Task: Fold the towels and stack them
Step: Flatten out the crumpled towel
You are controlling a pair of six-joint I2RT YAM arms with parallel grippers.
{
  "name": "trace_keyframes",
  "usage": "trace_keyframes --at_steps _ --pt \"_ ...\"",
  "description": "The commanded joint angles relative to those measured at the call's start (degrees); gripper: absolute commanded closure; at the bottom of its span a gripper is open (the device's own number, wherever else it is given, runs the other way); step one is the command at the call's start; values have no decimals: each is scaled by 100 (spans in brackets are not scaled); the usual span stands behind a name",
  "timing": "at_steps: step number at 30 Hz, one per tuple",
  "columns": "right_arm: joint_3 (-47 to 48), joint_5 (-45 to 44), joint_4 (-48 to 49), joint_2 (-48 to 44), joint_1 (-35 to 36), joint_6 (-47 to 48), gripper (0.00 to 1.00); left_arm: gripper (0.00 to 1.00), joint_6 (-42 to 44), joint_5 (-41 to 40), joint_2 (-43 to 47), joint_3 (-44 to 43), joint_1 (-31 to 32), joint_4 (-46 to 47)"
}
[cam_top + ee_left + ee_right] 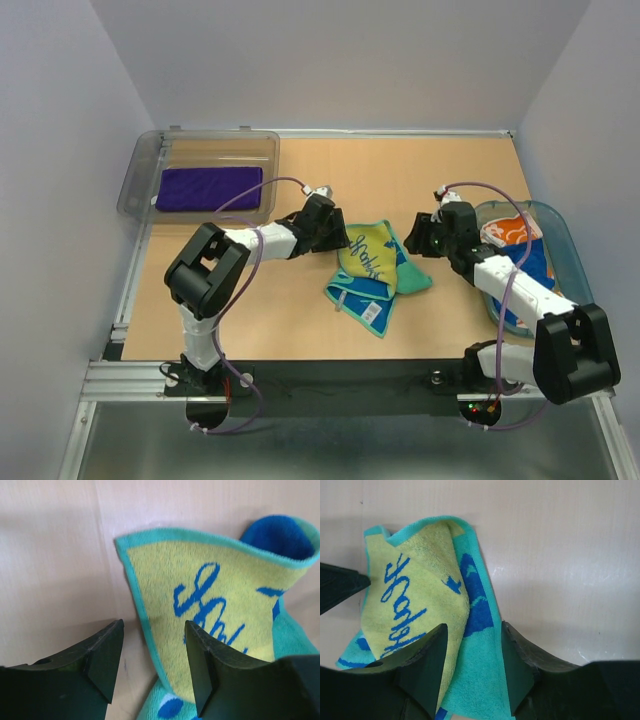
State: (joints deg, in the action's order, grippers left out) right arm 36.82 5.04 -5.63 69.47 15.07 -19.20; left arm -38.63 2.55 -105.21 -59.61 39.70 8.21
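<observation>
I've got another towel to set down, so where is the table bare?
Bare table along the far edge, between the clear bin and the teal basket, and a strip between the green towel and the front edge. The middle is crowded: left pincer and right pincer flank that towel.

The purple towel (209,188) lies folded into a flat, neat rectangle inside the clear bin (200,145) at ten o'clock on the table. The patterned towel (375,270) (220,595) (420,605) sits loosely crumpled at the table's centre: a yellow-green face with blue squiggles and a teal border, one flap turned over the teal underside, its far corner curling up. At three o'clock, in the teal basket (562,225), the orange towel (505,232) with white prints lies bunched over the blue towel (533,265).
</observation>
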Motion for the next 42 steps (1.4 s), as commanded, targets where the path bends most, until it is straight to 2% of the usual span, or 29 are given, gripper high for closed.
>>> trace_keyframes --at_steps 1,7,15,16,20,21,24,28,30,32,35,38,39,41,42 --pt "475 340 203 145 57 294 47 37 268 -114 -227 -567 -33 -29" --pt "572 279 211 154 101 338 47 42 286 -70 -685 -850 -33 -214" --pt "704 24 246 225 101 241 47 56 391 62 -1221 -1280 248 -206" --pt "704 -3 246 225 101 241 47 61 409 88 -1265 -1394 301 -205" --pt "704 -64 238 155 101 206 47 94 549 10 -1266 -1527 310 -214" --pt "695 -82 246 128 101 189 47 97 680 -95 -1222 -1544 310 -240" --pt "686 -82 255 67 101 206 47 100 1093 -158 -950 -1641 319 -276" --pt "853 154 238 14 101 355 47 100 2094 -518 -353 -1597 450 -337" --pt "1046 479 246 -21 101 496 46 100 2859 -588 17 -1492 529 -355" --pt "1274 812 238 -22 101 618 35 100 3580 -746 323 -1360 661 -364" --pt "1529 1226 238 75 101 803 30 100 4213 -879 536 -1325 775 -478" --pt "1802 1613 246 224 84 1137 29 100 4960 -826 773 -1360 881 -574" --pt "1855 1693 238 259 75 1338 25 100 5249 -878 878 -1369 916 -592" --pt "1987 1798 238 330 -39 1489 24 100 5558 -896 1002 -1439 960 -653" --pt "2039 1973 255 348 -222 1620 21 100 5812 -870 1089 -1561 986 -776"
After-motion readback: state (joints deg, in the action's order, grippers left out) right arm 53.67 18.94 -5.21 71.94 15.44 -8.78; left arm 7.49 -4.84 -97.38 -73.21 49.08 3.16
